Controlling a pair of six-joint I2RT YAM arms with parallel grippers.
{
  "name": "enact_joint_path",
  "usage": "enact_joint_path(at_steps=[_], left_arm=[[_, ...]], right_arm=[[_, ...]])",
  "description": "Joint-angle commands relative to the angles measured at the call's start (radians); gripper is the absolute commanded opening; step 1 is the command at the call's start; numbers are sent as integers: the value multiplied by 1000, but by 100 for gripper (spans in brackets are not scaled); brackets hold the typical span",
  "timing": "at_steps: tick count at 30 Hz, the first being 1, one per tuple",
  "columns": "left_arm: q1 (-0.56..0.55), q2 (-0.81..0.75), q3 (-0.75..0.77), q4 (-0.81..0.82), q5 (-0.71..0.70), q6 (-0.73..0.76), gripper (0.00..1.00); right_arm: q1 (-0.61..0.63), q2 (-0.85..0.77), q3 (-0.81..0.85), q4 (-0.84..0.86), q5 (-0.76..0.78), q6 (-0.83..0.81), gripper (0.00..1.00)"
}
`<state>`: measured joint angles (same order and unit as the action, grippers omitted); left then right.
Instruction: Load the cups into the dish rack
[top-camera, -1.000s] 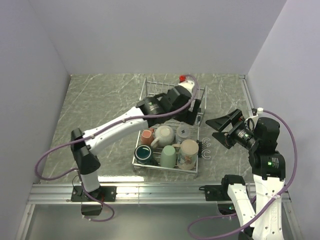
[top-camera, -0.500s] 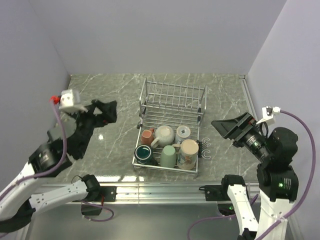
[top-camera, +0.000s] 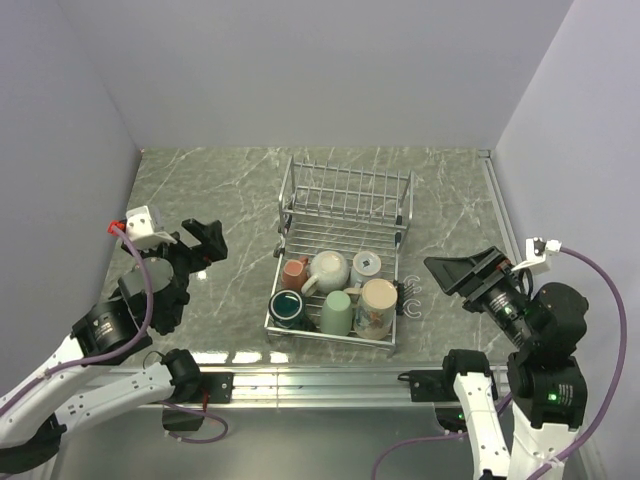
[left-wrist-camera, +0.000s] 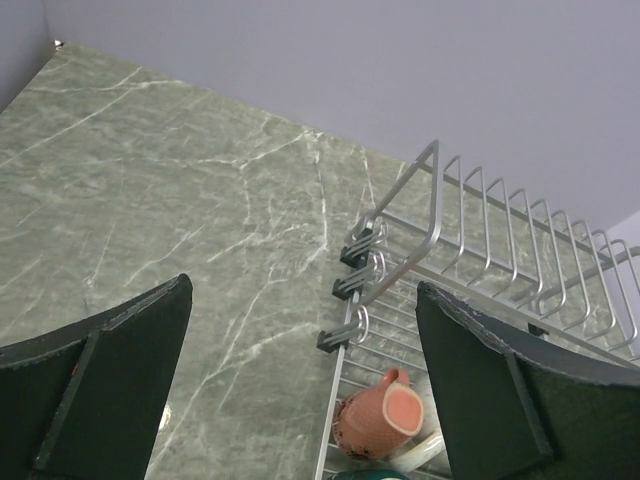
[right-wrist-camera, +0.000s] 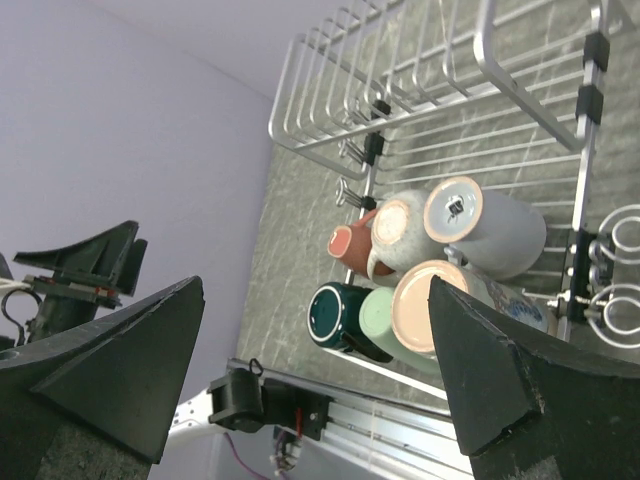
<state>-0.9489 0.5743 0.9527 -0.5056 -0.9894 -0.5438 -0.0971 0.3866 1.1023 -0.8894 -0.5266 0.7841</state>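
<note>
The silver wire dish rack (top-camera: 346, 190) stands mid-table. In its front part lie six cups: salmon-red (top-camera: 294, 272), cream-white (top-camera: 329, 270), pale blue (top-camera: 365, 266), dark teal (top-camera: 288, 307), light green (top-camera: 337, 313) and tan (top-camera: 377, 307). My left gripper (top-camera: 197, 245) is open and empty, raised left of the rack. My right gripper (top-camera: 462, 272) is open and empty, raised right of it. The left wrist view shows the rack's corner (left-wrist-camera: 432, 232) and the salmon cup (left-wrist-camera: 385, 415) between open fingers (left-wrist-camera: 100, 390). The right wrist view shows all the cups, tan nearest, in the rack (right-wrist-camera: 530, 95).
Wire hooks (top-camera: 411, 297) stick out from the rack's right side. Grey walls close the table on the left, back and right. A metal rail (top-camera: 300, 380) with the arm bases runs along the near edge. Bare marble tabletop (top-camera: 210, 190) lies left of the rack.
My left arm has swung from over the rack's back section out to the left and risen higher. My right arm has drawn back slightly to the right. The cups have not moved.
</note>
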Motion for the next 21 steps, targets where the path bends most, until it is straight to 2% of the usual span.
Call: enact_joint_path(at_steps=[1,21], left_arm=[[-2,19,47,-39,-31,-44,99],[-2,44,77,-126,-28,-59,99]], right_arm=[[2,-17,-33,56,0,30,100],[2,-123,-79,18,54,21,100]])
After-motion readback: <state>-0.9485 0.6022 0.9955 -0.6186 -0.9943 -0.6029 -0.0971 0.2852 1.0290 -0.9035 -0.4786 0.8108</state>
